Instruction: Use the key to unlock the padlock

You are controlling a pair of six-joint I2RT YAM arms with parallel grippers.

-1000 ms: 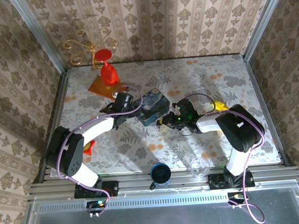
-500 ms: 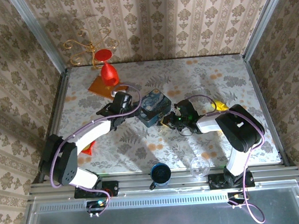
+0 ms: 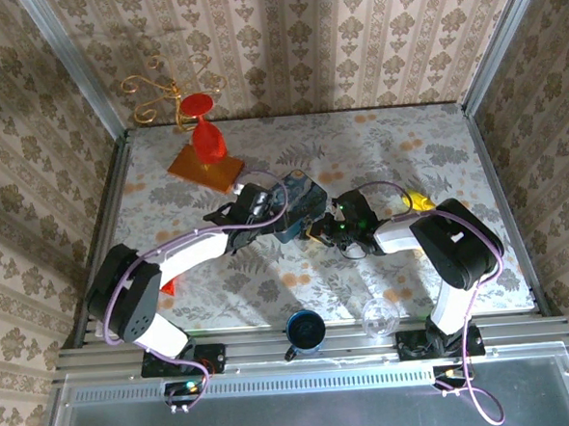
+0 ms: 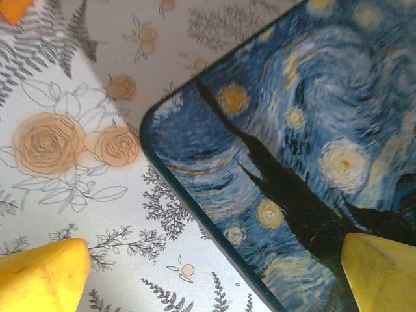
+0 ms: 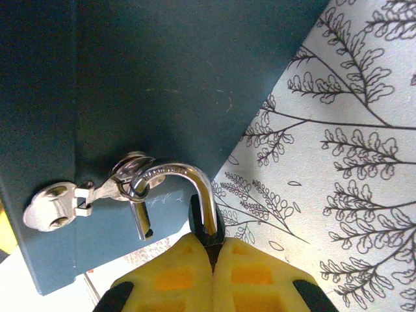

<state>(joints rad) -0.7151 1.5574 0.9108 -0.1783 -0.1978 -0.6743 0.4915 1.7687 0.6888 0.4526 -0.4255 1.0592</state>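
With the lid down on the blue tin (image 3: 298,204), I can't see what is inside it. It sits mid-worktop (image 3: 406,138). The padlock (image 5: 203,195) hangs on the tin's right-near side, with its shackle through the ring of the silver hasp (image 5: 58,205).

The right end effector (image 5: 211,244) is clenched on the padlock. Its yellow fingers are pressed together, and the shackle comes out from between the tips. I can't make out the lock body.

The left end effector (image 4: 214,279) is released and spread wide. One fingertip is over the floral cloth and the other is over the tin's painted lid at its left corner.

A blue mug (image 3: 304,330) and a clear cup (image 3: 379,315) stand at the near edge. I can't tell what is in either.

A red goblet (image 3: 205,136) stands on an orange board (image 3: 202,165) at far left.

Compared with a second ago, the left arm has shifted right, so its wrist is now over the tin's left edge. The tin has barely moved, and the right end effector is in the same spot with the same grip.
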